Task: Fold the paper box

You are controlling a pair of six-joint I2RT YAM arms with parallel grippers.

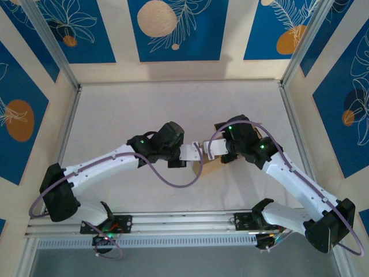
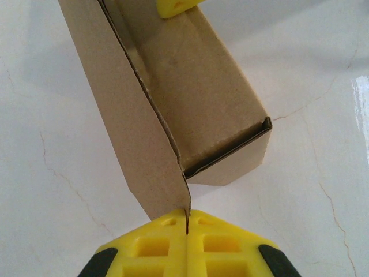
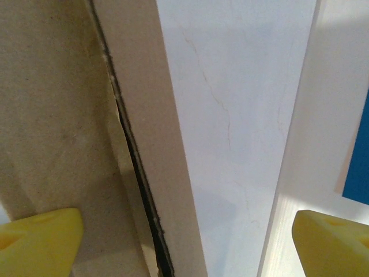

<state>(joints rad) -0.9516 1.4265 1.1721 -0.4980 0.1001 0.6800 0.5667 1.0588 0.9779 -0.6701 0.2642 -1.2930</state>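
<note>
Brown cardboard marks the paper box (image 2: pixel 202 98), which lies on the white table (image 2: pixel 311 190) between the two arms, a little toward 3 o'clock of centre in the top view. In the left wrist view its open tray runs from 5 o'clock up to 12, with a long flap standing on its 9 o'clock side. We see the left gripper (image 2: pixel 187 224) pressed fully together at 6 o'clock there, the flap's lower corner nipped in its seam (just a sliver of card). The right gripper (image 3: pixel 187 242) is spread wide and holds nothing, with its fingertips (image 3: pixel 37 239) at 7 and 5 o'clock of its own view and the box's wall rising between them.
</note>
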